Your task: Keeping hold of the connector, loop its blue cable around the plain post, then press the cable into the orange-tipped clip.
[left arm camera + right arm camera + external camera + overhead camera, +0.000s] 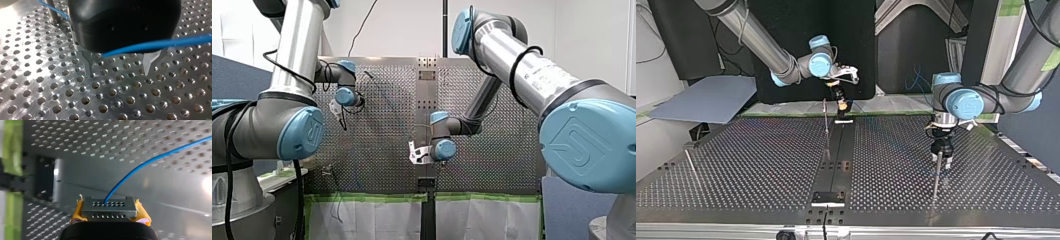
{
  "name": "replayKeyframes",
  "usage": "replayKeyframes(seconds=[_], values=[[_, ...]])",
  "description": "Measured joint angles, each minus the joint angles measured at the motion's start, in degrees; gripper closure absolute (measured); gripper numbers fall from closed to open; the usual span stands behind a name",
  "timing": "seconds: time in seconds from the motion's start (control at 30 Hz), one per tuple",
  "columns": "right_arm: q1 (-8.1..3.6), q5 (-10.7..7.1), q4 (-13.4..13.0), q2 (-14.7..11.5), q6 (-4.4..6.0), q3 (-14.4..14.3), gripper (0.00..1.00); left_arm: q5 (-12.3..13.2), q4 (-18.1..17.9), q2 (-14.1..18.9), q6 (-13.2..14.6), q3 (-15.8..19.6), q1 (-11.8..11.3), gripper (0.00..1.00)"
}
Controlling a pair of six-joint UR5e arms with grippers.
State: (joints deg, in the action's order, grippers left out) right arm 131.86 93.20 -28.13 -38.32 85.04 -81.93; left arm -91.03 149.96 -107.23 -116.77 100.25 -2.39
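In the right wrist view my right gripper is shut on a grey metal connector, with yellow pads on both sides of it. A blue cable leaves the connector's top and runs away over the perforated plate. My left gripper stands open, its metal fingertips just above the plate and nothing between them. The blue cable crosses under its black body and reaches a plain metal post beside it. In the top view my left gripper hangs by a thin post, and my right gripper is at the far middle.
A second thin post stands near the dark centre strip, and a third leans at the top view's left. A black block sits at the strip's near end. Green tape lines the table edge.
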Motion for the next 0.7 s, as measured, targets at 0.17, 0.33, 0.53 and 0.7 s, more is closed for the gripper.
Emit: replayKeyframes(seconds=[0.17,0.33,0.53,0.7], values=[[0.06,2.09,-1.1,2.8,0.11,0.0,1.0,0.0,0.0,0.0,-0.8,0.0,-0.1,0.02],[0.04,4.35,-2.6,5.6,0.89,0.0,1.0,0.0,0.0,0.0,-1.0,0.0,-0.1,0.02],[-0.31,5.97,-4.8,8.6,1.97,0.0,1.0,-0.1,0.0,0.0,-1.0,0.0,-0.2,0.02],[-0.92,7.03,-7.0,11.1,2.89,0.0,1.0,-0.1,0.0,0.0,-1.0,0.0,-0.3,0.02]])
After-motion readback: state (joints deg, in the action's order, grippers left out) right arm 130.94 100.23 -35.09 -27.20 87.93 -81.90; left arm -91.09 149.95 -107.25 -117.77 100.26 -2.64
